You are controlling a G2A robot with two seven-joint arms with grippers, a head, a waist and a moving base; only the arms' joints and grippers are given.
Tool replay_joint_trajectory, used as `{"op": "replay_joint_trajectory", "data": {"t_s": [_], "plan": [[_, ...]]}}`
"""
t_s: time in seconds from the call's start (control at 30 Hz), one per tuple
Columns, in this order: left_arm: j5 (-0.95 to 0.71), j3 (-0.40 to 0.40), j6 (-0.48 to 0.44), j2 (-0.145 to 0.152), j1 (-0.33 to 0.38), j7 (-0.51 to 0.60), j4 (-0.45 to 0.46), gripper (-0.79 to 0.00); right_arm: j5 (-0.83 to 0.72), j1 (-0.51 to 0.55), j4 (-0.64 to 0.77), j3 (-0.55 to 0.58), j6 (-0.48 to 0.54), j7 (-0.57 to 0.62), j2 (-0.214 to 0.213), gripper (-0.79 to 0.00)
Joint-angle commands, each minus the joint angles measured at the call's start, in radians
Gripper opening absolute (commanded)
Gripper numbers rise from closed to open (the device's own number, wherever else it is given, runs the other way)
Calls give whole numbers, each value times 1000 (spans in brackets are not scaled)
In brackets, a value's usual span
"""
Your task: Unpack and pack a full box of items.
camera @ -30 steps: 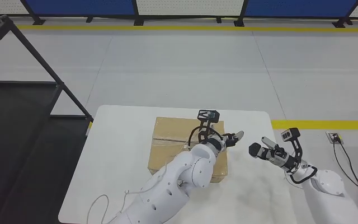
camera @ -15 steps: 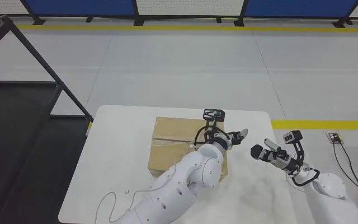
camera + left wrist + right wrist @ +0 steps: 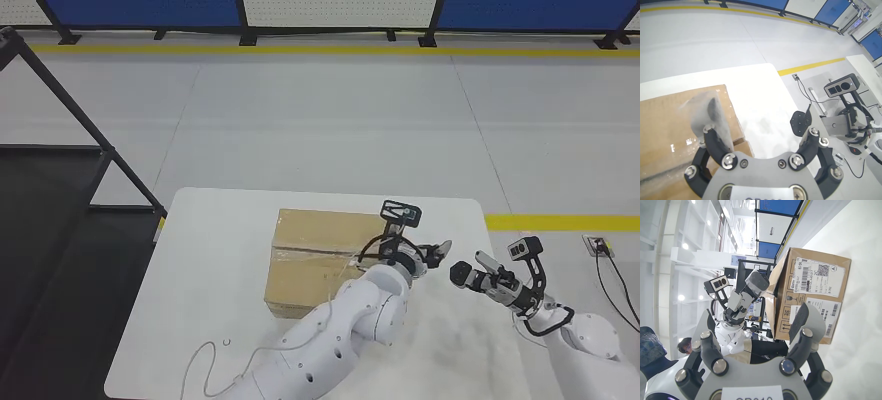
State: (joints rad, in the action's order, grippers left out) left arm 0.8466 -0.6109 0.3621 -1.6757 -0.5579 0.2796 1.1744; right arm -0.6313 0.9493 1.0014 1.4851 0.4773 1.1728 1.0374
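Beside taped brown cardboard box (image 3: 315, 255) on white counter (image 3: 210, 300): left tool (image 3: 433, 254) fingers apart; right tool (image 3: 466, 268) likewise, facing it.

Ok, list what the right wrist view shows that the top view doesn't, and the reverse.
Right wrist view alone: the printed labels on the box's end face. Top view alone: the whole table and the taped seam across the box top. Both: the box, the left gripper open beside it, and the right gripper open a little farther off.
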Motion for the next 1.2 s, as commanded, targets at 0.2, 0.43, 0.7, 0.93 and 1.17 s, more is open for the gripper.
{"op": "replay_joint_trajectory", "data": {"t_s": [0.2,0.43,0.7,0.93,1.17], "plan": [[75,-14,-16,-5,-31,7,25,0,-15,-3,-15,4,12,8,-2,0],[89,-33,-32,-16,-47,22,41,0,-55,12,-20,22,43,-72,1,0],[84,-65,-68,-25,-79,17,83,0,-140,48,-25,76,74,-102,-1,0],[92,-121,-117,-12,-158,20,254,0,-172,61,-17,95,90,-101,-1,0],[113,-314,-143,40,-339,106,622,0,-159,37,16,99,80,-129,-1,0]]}}
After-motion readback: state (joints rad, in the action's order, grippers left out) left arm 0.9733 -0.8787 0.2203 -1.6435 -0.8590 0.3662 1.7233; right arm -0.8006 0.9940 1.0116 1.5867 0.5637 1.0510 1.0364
